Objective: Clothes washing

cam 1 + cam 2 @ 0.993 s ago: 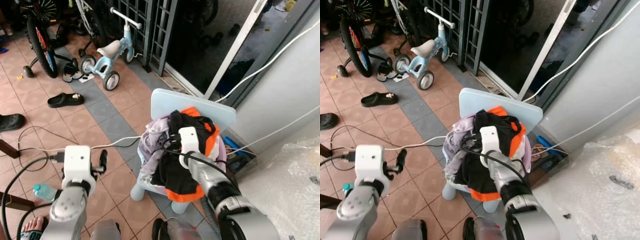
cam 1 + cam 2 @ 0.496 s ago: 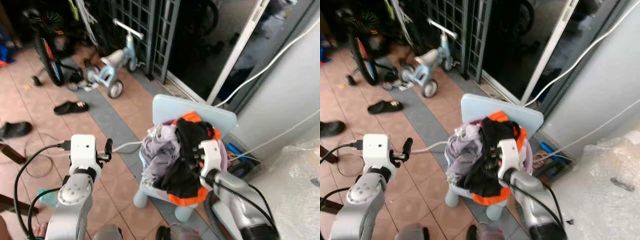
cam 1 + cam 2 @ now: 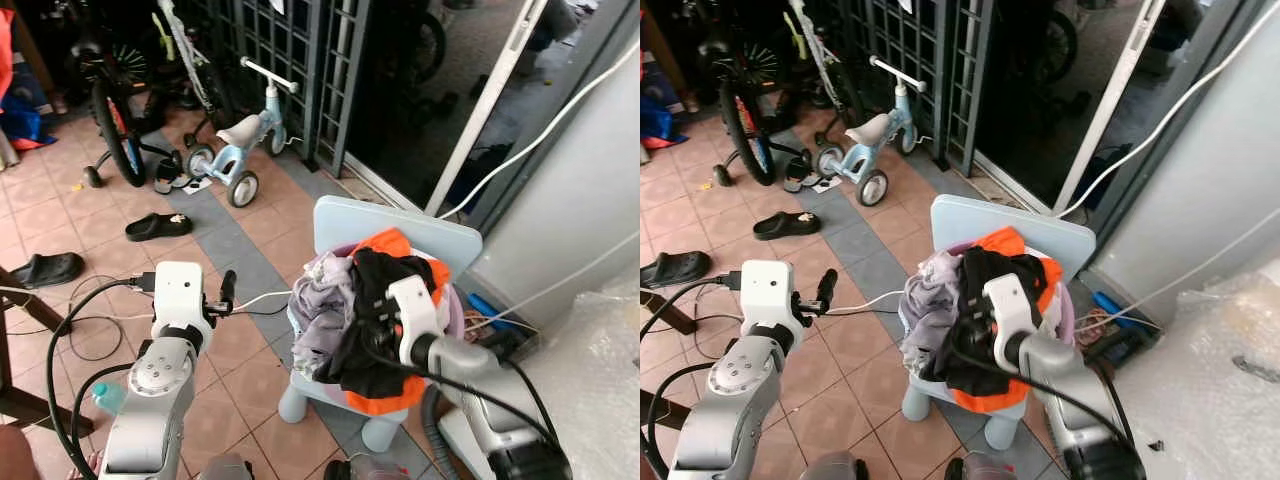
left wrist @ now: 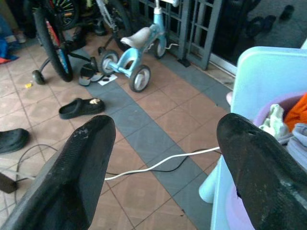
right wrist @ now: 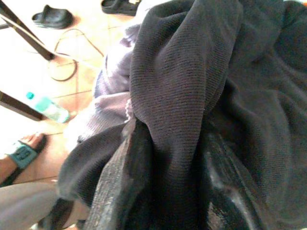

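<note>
Laundry sits heaped in a lilac plastic basket (image 3: 455, 300) on a pale blue plastic child's chair (image 3: 400, 225) at the centre of the head view: one black knit garment (image 3: 375, 345), one lavender cloth (image 3: 320, 305) and one orange piece (image 3: 385, 243) can be made out. The right gripper (image 5: 175, 172) is buried in the pile, its two black fingers (image 5: 127, 177) pinching a thick fold of the black garment between them. To do this lift well, I judge it should rise straight and slowly, so the black fabric peels off without dragging the lavender cloth or tipping the basket off the chair. The left gripper (image 4: 163, 158) hangs at the lower left of the head view, jaws spread wide and holding nothing. Elsewhere: one light blue balance bike (image 3: 240, 135), two black slippers (image 3: 160, 226), one white cable (image 4: 158, 164) across the tiles, one water bottle (image 5: 48, 108).
</note>
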Controlling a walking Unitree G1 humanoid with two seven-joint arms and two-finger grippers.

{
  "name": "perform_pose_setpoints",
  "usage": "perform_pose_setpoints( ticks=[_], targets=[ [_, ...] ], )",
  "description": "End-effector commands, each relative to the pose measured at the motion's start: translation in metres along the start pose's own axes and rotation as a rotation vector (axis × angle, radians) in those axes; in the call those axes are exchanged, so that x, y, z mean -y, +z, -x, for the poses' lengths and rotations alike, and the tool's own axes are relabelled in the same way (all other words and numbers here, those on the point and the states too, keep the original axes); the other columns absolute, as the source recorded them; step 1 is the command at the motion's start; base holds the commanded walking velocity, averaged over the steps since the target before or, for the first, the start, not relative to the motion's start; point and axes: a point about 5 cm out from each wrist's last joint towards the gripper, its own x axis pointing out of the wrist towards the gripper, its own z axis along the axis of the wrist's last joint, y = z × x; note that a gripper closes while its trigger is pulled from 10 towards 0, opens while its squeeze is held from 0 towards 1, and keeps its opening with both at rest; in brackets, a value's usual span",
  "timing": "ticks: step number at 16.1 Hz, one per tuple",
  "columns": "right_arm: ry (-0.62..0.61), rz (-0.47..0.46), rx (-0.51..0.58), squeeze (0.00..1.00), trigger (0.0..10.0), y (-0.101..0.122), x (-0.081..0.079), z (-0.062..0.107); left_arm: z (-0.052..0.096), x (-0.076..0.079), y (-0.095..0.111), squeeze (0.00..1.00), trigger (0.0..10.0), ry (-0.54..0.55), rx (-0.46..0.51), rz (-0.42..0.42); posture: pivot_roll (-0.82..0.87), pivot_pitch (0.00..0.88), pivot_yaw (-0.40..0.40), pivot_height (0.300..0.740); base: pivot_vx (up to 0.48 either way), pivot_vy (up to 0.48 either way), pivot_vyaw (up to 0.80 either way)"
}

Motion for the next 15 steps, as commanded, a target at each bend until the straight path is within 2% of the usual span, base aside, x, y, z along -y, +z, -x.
perform_pose_setpoints(
  ticks=[1,4,5,6,7,10,12,13,15],
  targets=[
    [-0.005,0.011,-0.015,0.0,10.0,-0.001,0.002,-0.001,-0.001,-0.001,-0.002,0.0,10.0,-0.005,-0.005,-0.008,0.02,0.0,-0.05,0.74,0.0,0.0,0.0],
    [0.016,0.027,-0.05,0.0,10.0,-0.007,0.004,0.003,0.0,-0.003,-0.004,0.0,10.0,0.003,-0.008,-0.011,0.02,0.0,-0.053,0.74,0.0,0.0,0.0],
    [0.059,0.024,-0.072,0.0,6.5,-0.011,0.005,0.007,0.0,-0.004,-0.004,0.0,10.0,0.005,-0.01,-0.011,0.02,0.0,-0.05,0.74,0.0,0.0,0.0],
    [0.074,0.022,-0.075,0.0,2.5,-0.012,0.007,0.01,0.0,-0.003,-0.004,0.0,10.0,0.004,-0.01,-0.011,0.02,0.0,-0.049,0.74,0.0,0.0,0.0],
    [0.084,0.018,-0.081,0.0,0.0,-0.012,0.009,0.012,-0.001,-0.003,-0.004,0.0,10.0,0.002,-0.01,-0.012,0.01,0.0,-0.046,0.74,0.0,0.0,0.0],
    [0.072,0.026,-0.088,0.0,0.0,-0.013,0.016,0.016,-0.003,-0.002,-0.003,0.0,10.0,-0.005,-0.008,-0.015,0.01,0.0,-0.04,0.74,0.0,0.0,0.0],
    [0.158,0.009,-0.095,0.0,0.0,-0.013,0.013,0.021,-0.005,-0.003,-0.003,0.0,10.0,-0.007,-0.006,-0.016,0.0,0.0,-0.033,0.74,0.0,0.0,0.0],
    [0.199,0.006,-0.051,0.0,0.0,-0.006,0.012,0.022,-0.005,-0.002,-0.002,0.0,10.0,-0.01,-0.004,-0.016,0.0,0.0,-0.032,0.74,0.0,0.0,0.0],
    [0.2,-0.082,0.16,0.0,0.0,0.026,0.012,0.021,-0.006,-0.002,-0.002,0.0,10.0,-0.011,-0.003,-0.016,0.0,0.0,-0.03,0.74,0.0,0.0,0.0]
  ],
)
